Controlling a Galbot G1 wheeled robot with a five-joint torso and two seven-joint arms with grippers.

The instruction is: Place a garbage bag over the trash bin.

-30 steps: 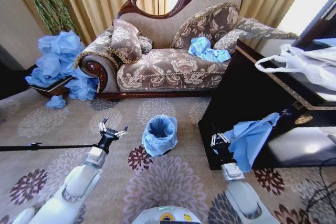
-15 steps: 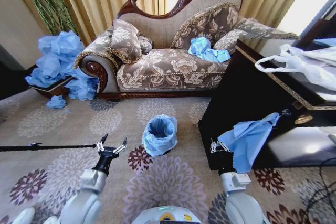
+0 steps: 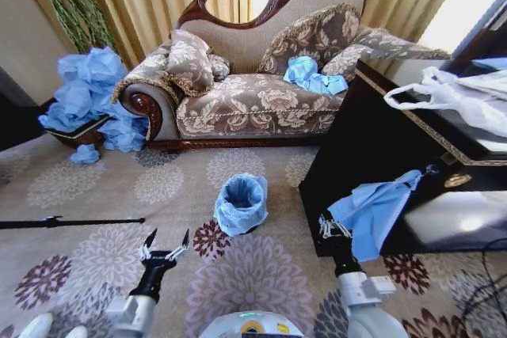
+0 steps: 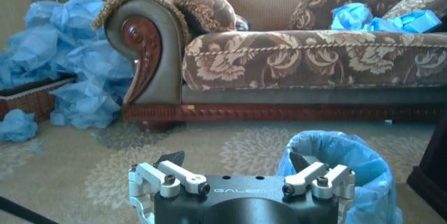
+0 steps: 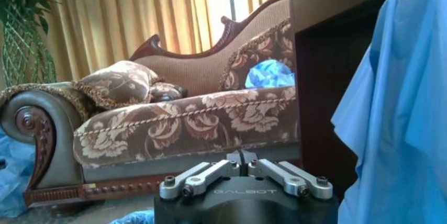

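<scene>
On the patterned carpet (image 3: 261, 275) before the sofa (image 3: 253, 93) stands the trash bin (image 3: 241, 205), the garbage bag (image 4: 363, 166) already lining it and folded over its rim. Well to its left, the left gripper (image 3: 164, 244) hovers with fingers spread. To its right, the right gripper (image 3: 328, 225), fingers pressed together, sits beside a blue sheet (image 3: 376, 210) hanging off the dark cabinet (image 3: 372, 140).

The bottom edge of my left wrist view cut off the base of the trash bin (image 4: 342, 182), and the garbage bag (image 3: 240, 203) over its rim covered nearly all of its black wall. The blue sheet (image 5: 398, 114) ran off the edge of my right wrist view. The black cabinet (image 3: 372, 156) was cut by the head view's right edge, as was the white bag (image 3: 451, 96).
</scene>
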